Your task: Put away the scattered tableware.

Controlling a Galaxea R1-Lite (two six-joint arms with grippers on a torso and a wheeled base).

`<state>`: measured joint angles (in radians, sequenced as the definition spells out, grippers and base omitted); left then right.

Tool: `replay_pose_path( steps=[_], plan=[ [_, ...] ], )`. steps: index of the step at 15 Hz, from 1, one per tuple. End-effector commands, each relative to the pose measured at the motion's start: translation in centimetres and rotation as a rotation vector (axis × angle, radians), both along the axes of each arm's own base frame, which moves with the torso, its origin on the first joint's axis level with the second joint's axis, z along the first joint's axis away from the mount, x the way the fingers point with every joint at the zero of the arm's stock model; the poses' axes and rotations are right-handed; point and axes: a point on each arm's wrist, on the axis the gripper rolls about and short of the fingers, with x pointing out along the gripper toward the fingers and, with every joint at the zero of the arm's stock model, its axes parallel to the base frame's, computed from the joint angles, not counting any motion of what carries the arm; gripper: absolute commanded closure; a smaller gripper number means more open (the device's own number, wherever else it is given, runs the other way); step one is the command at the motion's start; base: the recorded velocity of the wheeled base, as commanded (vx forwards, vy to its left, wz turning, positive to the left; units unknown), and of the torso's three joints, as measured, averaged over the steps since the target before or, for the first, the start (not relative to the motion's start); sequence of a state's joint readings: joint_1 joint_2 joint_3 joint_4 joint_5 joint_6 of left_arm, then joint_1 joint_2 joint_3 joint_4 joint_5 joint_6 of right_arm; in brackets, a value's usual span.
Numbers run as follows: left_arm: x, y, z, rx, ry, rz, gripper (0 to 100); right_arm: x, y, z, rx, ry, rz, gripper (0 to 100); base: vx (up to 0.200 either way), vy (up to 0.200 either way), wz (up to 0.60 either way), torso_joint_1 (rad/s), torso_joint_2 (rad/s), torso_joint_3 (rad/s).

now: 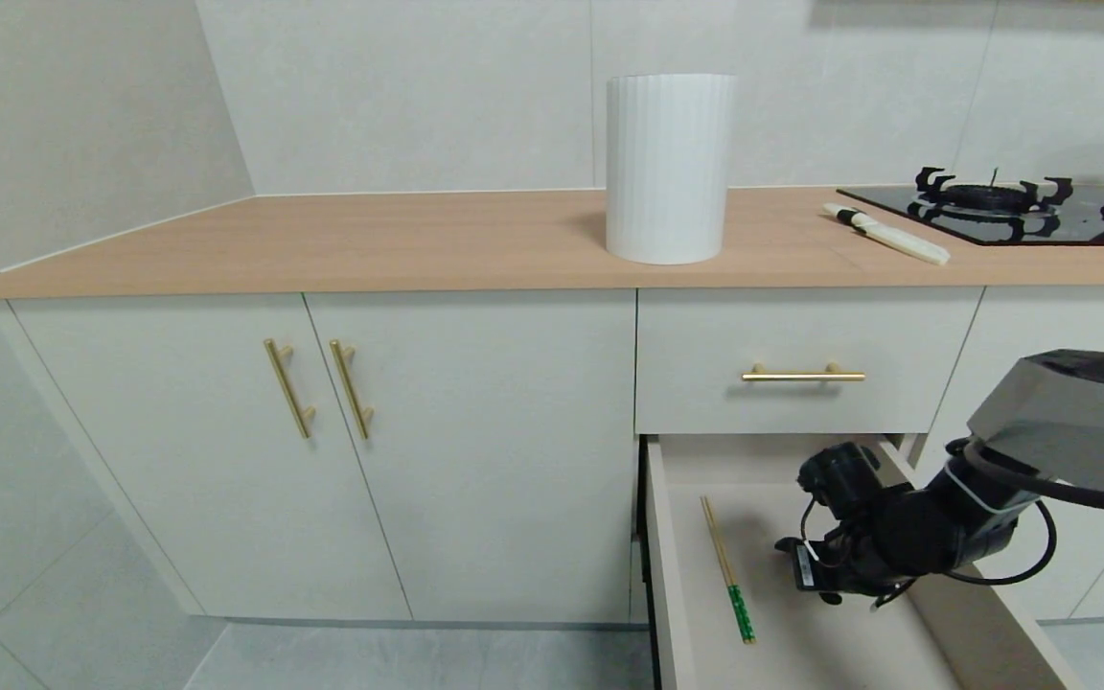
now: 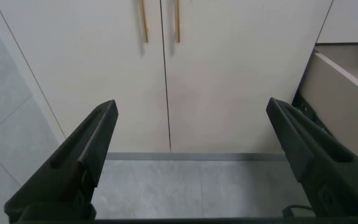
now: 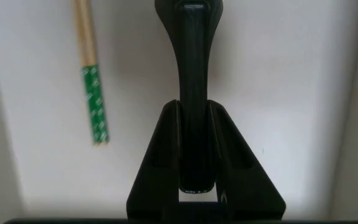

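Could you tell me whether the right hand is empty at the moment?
No, the right hand is shut on a black utensil handle above the floor of the open drawer.

The black utensil (image 3: 191, 68), perhaps a spoon, has its head cut off.

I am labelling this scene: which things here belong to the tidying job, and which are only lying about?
Job: chopsticks in the open drawer; black utensil held by the right gripper; white utensil on the counter.
Lying about: white ribbed canister; gas stove; cabinet doors.
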<state>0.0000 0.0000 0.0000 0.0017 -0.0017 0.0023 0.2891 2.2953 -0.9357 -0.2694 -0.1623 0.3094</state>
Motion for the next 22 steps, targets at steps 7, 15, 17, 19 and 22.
replay_pose_path(
  steps=[7,15,17,19,22],
  plan=[
    [0.0,0.0,0.0,0.001,0.0,0.0,0,0.04,-0.17,-3.03,-0.054,0.045,-0.013,100,0.0,0.0,0.0,0.0,0.0,0.0],
    [0.0,0.0,0.0,0.001,0.0,0.0,0,0.18,-0.43,-3.25,-0.069,0.048,-0.014,100,0.0,0.0,0.0,0.0,0.0,0.0],
    [0.0,0.0,0.0,-0.001,0.0,0.0,0,0.18,-0.43,-3.25,-0.069,0.048,-0.014,0,0.0,0.0,0.0,0.0,0.0,0.0],
    [0.0,0.0,0.0,0.001,0.0,0.0,0,0.18,-0.43,-3.25,-0.069,0.048,-0.014,0,0.0,0.0,0.0,0.0,0.0,0.0],
    [0.0,0.0,0.0,0.001,0.0,0.0,0,0.19,-0.43,-3.19,-0.069,0.047,-0.014,0,0.0,0.0,0.0,0.0,0.0,0.0]
  ],
)
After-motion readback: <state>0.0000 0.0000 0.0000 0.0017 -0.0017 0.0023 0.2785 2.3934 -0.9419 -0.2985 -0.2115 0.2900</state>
